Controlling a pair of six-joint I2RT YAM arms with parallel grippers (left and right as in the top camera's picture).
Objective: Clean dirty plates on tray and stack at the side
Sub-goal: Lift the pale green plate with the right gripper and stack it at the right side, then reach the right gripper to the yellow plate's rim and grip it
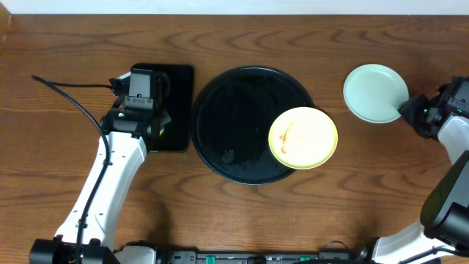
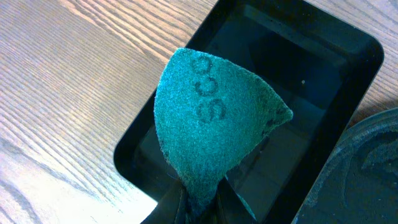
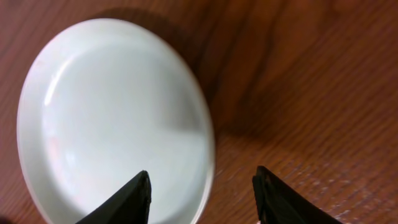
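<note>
Plates show in two places: a pale mint plate (image 1: 374, 89) lies on the bare table off to the right, and a yellow plate (image 1: 303, 138) with an orange smear (image 1: 286, 135) sits on the right side of the round black tray (image 1: 220, 110), overhanging its rim. I can't make out a third. The right gripper (image 3: 202, 196) stands with its fingers parted astride the mint plate's near rim, one over the dish and one over the wood, gripping nothing as far as I can see. It looks like the approach to a grasp, so it should close on the rim next. The left gripper (image 2: 199, 210) is pinched on a green scouring pad (image 2: 211, 118) above the small rectangular tray (image 2: 323, 56).
</note>
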